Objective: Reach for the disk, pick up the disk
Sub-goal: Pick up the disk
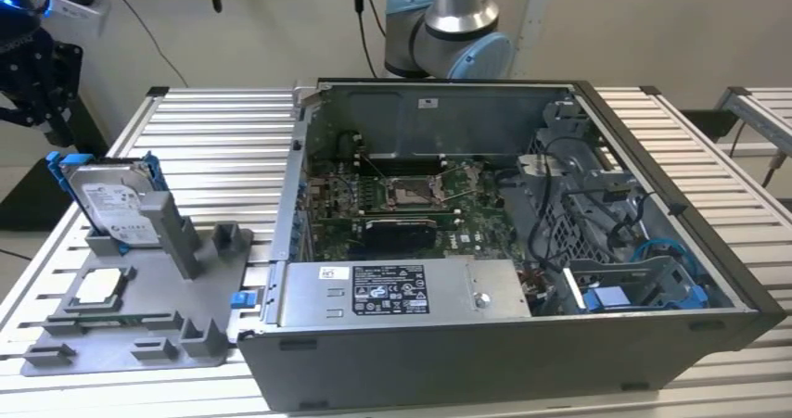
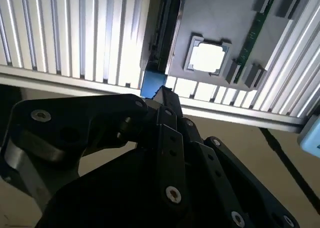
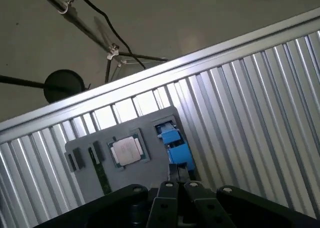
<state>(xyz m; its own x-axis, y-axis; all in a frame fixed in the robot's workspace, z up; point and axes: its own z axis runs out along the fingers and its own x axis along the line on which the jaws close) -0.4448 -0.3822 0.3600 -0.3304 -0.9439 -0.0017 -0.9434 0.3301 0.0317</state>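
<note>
The disk (image 1: pixel 114 200) is a silver-grey drive with a white label and blue rails. It stands upright in a slot at the far end of a grey fixture (image 1: pixel 148 330), at the exterior view's left. My black gripper (image 1: pixel 28 103) hangs above and beyond the disk, towards the table's far left corner, apart from it. In the first wrist view the disk's blue rails (image 3: pixel 175 145) show from above, just past the gripper (image 3: pixel 180 180). The second wrist view has the disk's dark edge (image 2: pixel 164 28) and a blue rail end beyond the gripper (image 2: pixel 162 95).
A small square silver chip (image 1: pixel 99 288) lies on the fixture in front of the disk. An open computer case (image 1: pixel 495 251) takes up the middle and right of the slatted metal table (image 1: pixel 210 131). The arm's base (image 1: pixel 452 29) stands behind the case.
</note>
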